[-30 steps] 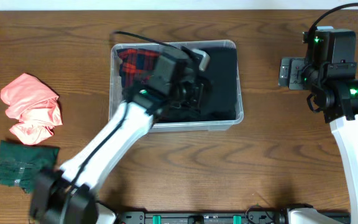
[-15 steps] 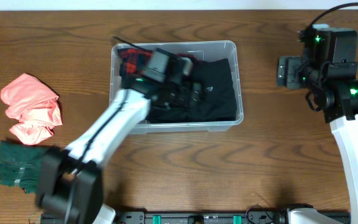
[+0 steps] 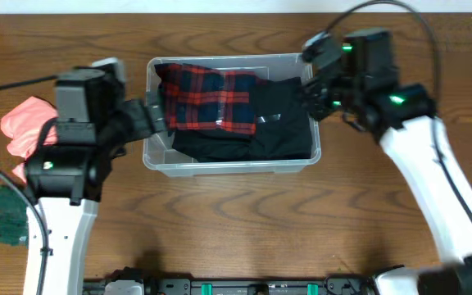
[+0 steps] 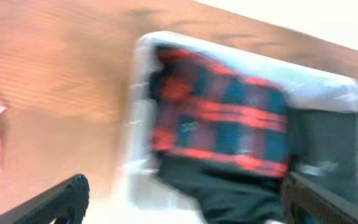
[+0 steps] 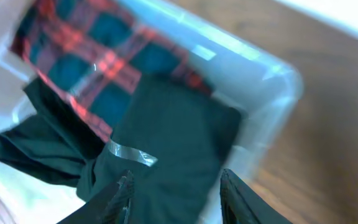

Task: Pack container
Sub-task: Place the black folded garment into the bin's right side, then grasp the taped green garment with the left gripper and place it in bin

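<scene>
Black fingers of the left gripper stand spread wide and empty; the right gripper is parted too, holding nothing. Between them lies the container, long axis running gripper to gripper, its red plaid garment nearer the left gripper, its black garment nearer the right.

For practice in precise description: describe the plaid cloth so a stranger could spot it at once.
On the wooden table stands a clear container. The plaid cloth lies on top in its left half. Its red-and-dark checks mark it from the black clothes alongside.
</scene>
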Available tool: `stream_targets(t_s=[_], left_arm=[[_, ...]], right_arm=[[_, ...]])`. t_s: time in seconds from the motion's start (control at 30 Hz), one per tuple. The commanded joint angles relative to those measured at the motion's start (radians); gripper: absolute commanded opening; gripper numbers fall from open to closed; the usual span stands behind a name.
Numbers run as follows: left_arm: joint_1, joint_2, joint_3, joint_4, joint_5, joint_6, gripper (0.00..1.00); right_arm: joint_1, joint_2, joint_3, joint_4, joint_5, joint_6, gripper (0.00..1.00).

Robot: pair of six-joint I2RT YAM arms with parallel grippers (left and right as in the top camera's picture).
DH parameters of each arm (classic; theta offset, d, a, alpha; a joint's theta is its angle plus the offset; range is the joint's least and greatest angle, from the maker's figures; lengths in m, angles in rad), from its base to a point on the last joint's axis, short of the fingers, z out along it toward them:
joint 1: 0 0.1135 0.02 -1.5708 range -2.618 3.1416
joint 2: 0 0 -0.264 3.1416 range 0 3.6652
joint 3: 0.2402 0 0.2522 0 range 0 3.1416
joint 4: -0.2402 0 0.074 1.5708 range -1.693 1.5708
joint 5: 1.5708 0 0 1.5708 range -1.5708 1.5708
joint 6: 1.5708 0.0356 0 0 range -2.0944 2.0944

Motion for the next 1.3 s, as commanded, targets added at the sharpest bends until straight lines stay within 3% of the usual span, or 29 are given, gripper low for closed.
stream_targets(t_s=[0.0,0.17,0.3,0.43,0.67,0.83,1.1,1.27], left_arm=[[0.118,-0.003,0.003,-0.076,-0.076,-0.006,0.98],[0.288,0.011,-0.014,-0.165,-0.076,-0.025,0.98],[0.441,0.021,-0.015,-0.212,-0.075,-0.059,0.98],[0.611,0.021,-0.022,-0.243,-0.076,-0.112,0.98],[0.884,0.026,-0.137,-0.205,-0.076,-0.270,0.98],[0.990,0.026,-0.299,-0.093,-0.077,-0.305,0.98],[1.098,0.060,-0.520,0.190,-0.210,-0.372,0.98],[1.102,0.175,-0.545,0.360,-0.215,-0.332,0.98]], right_arm=[[0.040,0.164,-0.006,0.011,-0.009,-0.021,0.41],[0.050,0.368,-0.006,0.049,0.019,-0.019,0.42],[0.047,0.449,-0.006,0.069,0.020,0.010,0.52],[0.046,0.401,0.003,0.070,0.021,0.016,0.57],[0.046,0.152,0.005,0.088,0.081,-0.001,0.69],[0.046,0.035,0.005,0.069,0.155,-0.005,0.78],[0.046,0.019,0.004,-0.005,0.154,-0.014,0.79],[0.046,0.019,0.004,-0.017,0.154,-0.014,0.79]])
